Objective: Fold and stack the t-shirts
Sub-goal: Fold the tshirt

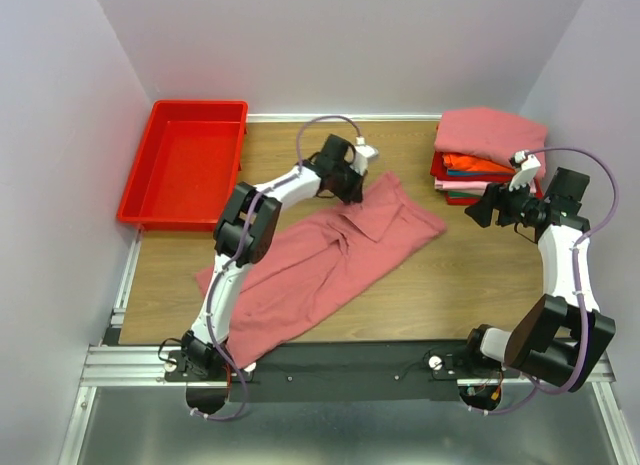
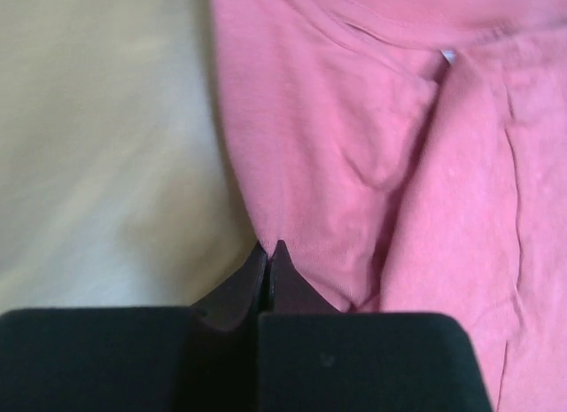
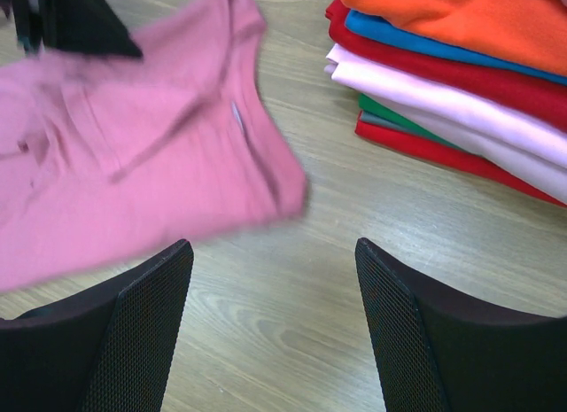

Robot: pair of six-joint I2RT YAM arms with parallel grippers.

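1. My left fingers (image 2: 268, 250) are pressing tight together right on the side edge of the salmon-pink t-shirt (image 2: 372, 128). I honestly can't tell if any cloth is actually caught between them.
2. That shirt is lying soft and rumpled, with creases bunching up near my fingertips. A stitched collar band and a tiny white tag (image 2: 447, 55) are showing at the far end. It's sprawling diagonally across the middle of the wooden table (image 1: 450, 285), running from near-left to far-middle.
3. My right fingers (image 3: 273, 245) are spreading wide with nothing between them, mesh-textured pads facing each other. They're hovering over bare wood between the shirt's corner and the stack of folded t-shirts (image 3: 461, 75).
4. The stack is sitting in the far right corner in flat, neat layers: orange, blue, red, pale pink, green, with a pink one on top.
5. Room-wise, open wood is stretching out at the near right. A glossy red bin (image 1: 185, 170) is sitting far left, apart from the shirt, and walls are boxing in three sides.
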